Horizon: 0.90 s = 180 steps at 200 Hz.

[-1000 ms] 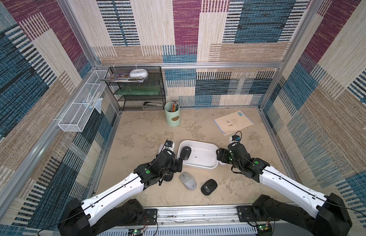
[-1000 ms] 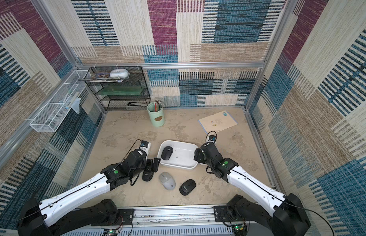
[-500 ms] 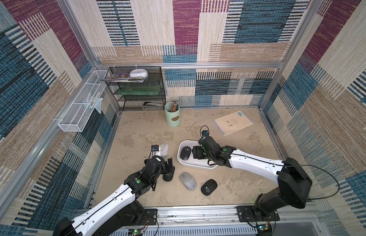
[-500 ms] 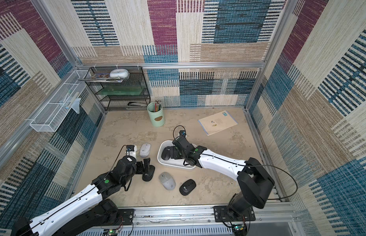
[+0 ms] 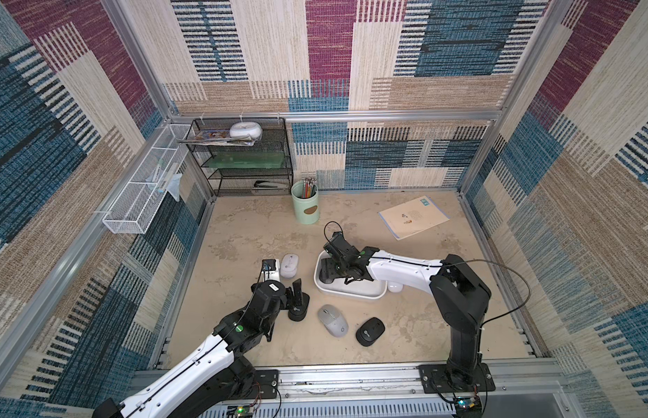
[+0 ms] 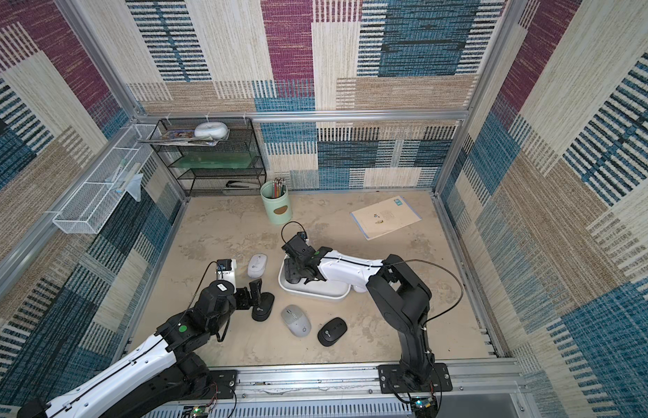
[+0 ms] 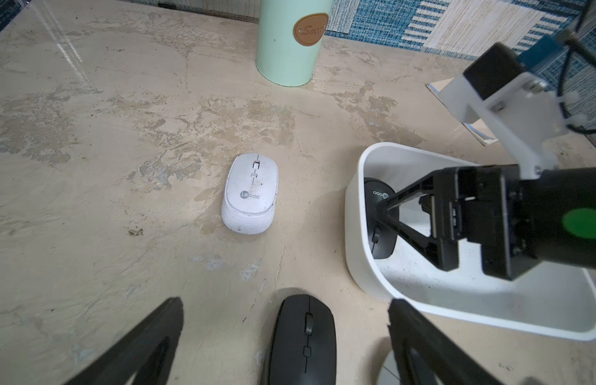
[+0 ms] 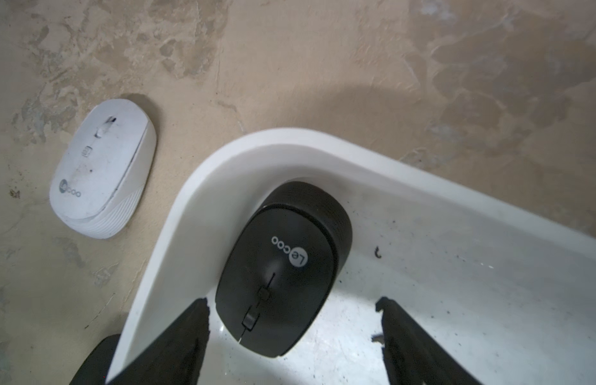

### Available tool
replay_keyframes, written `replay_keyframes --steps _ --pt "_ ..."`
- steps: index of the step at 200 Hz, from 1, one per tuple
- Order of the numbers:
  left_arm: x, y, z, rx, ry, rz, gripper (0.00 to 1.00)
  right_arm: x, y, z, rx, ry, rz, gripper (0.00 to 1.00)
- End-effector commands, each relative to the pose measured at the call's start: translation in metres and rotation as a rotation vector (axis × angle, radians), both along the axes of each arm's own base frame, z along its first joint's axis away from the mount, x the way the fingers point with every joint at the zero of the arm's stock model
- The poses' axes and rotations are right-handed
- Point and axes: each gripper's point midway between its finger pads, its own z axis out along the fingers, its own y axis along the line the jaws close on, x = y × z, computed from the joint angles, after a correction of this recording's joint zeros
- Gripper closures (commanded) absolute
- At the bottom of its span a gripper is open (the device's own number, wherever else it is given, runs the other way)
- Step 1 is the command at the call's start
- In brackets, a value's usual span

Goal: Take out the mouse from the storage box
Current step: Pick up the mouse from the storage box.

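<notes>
Because the black Lecoo mouse (image 8: 283, 263) lies tucked in a corner of the storage box (image 8: 223, 150), right gripper (image 8: 292, 305) straddles it, jaws spread, not yet closed; left gripper (image 7: 285, 301) hangs wide open outside.

**Surroundings: fixtures and bystander items**

From my remote station I log the following. A mint-green pen cup (image 5: 305, 210) stands upright near the back of the beige mottled tabletop (image 5: 242, 231), with coloured pencils (image 5: 308, 186) in it. Just beside it, in the back left corner, stands a black wire rack (image 5: 239, 191) of three tiers.

- Top tier: printed sheets (image 5: 206, 135) and a white rounded object (image 5: 245, 129).
- Middle tier: a flat green item (image 5: 246, 161).
- Bottom tier: a dark stapler-like item (image 5: 270, 185).

A white mesh basket (image 5: 134, 213) hangs on the left wall. A pale booklet (image 5: 413, 217) lies flat toward the back right, well apart from the cup. Woven patchwork panels (image 5: 460, 54) in blue, maroon and beige enclose the cell.
</notes>
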Motion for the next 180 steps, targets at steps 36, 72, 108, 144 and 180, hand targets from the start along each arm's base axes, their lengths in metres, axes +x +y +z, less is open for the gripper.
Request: replay_keyframes --steps 36,72,108,144,180 --pt "0.003 -0.003 0.005 -0.011 -0.018 -0.009 0.0 -0.001 -0.001 -0.018 -0.061 0.051 -0.005 0.17" --pt "0.004 -0.004 0.004 -0.017 -0.018 -0.011 0.0 -0.001 -0.012 -0.025 -0.096 0.057 -0.043 0.17" --pt "0.005 -0.004 0.003 -0.013 -0.015 -0.008 0.0 -0.004 -0.033 -0.026 -0.127 0.051 -0.091 0.17" --pt "0.005 -0.004 0.003 -0.014 -0.017 -0.005 0.0 -0.007 -0.052 -0.016 -0.13 0.03 -0.136 0.17" --pt "0.005 -0.004 0.003 -0.013 -0.013 -0.006 0.0 -0.007 -0.054 -0.002 -0.1 0.009 -0.142 0.16"
